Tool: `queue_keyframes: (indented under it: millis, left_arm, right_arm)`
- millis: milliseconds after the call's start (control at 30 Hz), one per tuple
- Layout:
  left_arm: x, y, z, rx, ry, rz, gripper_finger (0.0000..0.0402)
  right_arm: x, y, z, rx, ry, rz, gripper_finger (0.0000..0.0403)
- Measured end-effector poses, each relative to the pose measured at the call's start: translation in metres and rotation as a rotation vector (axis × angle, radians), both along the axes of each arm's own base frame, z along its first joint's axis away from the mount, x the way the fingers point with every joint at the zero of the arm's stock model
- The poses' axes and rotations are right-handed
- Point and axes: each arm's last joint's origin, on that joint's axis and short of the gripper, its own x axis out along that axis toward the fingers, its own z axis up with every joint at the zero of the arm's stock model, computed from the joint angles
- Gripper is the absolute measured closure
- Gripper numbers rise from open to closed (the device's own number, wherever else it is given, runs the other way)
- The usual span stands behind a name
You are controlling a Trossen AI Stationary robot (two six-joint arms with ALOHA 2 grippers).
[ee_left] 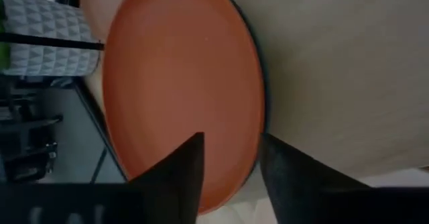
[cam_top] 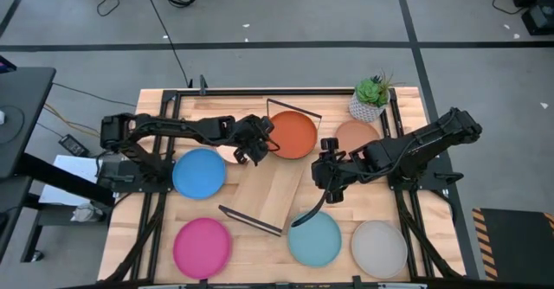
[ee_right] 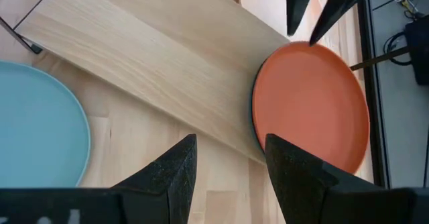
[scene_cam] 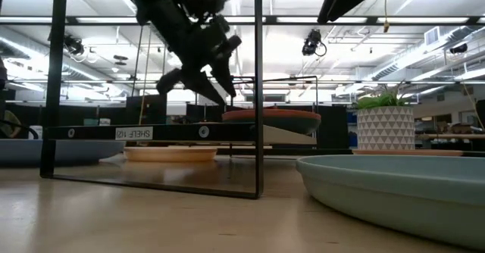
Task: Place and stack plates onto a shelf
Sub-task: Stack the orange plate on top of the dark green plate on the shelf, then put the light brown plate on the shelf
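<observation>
On the surface's left, the blue plate and pink plate are lying flat. The left pincer is hovering with fingers apart beside the orange plate, which is resting atop a dark teal one at the shelf's far end. The right pincer, fingers apart, is hanging above the shelf near the light blue plate; the grey plate is lying rightmost.
</observation>
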Motion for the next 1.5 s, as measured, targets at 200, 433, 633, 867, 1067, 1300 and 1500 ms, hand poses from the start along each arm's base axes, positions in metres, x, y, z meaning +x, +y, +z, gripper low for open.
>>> queue_keyframes:
  millis: [200, 433, 633, 867, 1067, 1300, 1500]
  left_arm:
    - [-0.025, -0.012, 0.034, -0.131, -0.070, 0.120, 0.0221]
    - [-0.074, -0.015, 0.039, -0.431, 0.154, 0.393, 0.0239]
    - [-0.093, -0.019, 0.036, -0.581, 0.124, 0.397, 0.0262]
    - [-0.107, -0.019, 0.021, -0.553, -0.045, 0.340, 0.0282]
    - [-0.117, -0.020, 0.019, -0.584, -0.095, 0.353, 0.0283]
    - [-0.131, -0.023, 0.013, -0.620, -0.124, 0.370, 0.0283]
    - [-0.136, -0.024, 0.014, -0.633, -0.146, 0.378, 0.0283]
  right_arm:
    - [-0.003, 0.000, -0.007, 0.015, 0.011, -0.039, 0.0220]
    - [-0.020, -0.008, -0.057, -0.013, 0.125, -0.141, 0.0220]
    - [-0.032, -0.026, -0.090, 0.007, 0.180, -0.295, 0.0220]
    - [-0.037, -0.061, -0.116, 0.128, 0.246, -0.447, 0.0235]
    - [-0.043, -0.100, -0.127, 0.196, 0.286, -0.614, 0.0247]
    - [-0.055, -0.126, -0.145, 0.235, 0.324, -0.716, 0.0247]
    - [-0.061, -0.127, -0.154, 0.280, 0.354, -0.706, 0.0248]
